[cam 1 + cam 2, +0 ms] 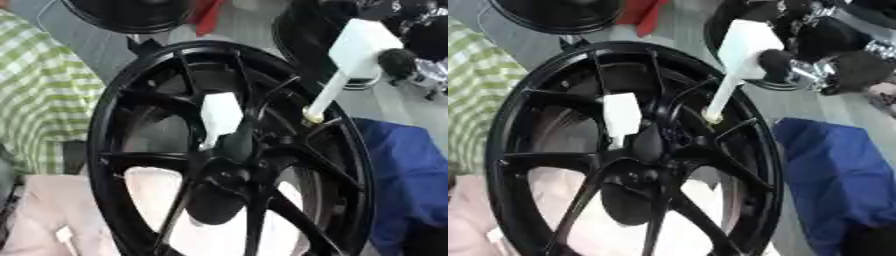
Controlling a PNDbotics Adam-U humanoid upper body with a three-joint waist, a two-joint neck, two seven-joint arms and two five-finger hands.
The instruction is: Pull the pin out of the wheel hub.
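White pin slanting over the black wheel hub

The pin runs long from its blocky head, upper right, down-left to a tip against a spoke. The right hand, at the head's right side, curls dark fingers around it.

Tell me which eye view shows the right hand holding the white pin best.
Right eye view: the right hand shows curled round the white pin above the wheel hub. The left eye view crops more of that hand at its edge.
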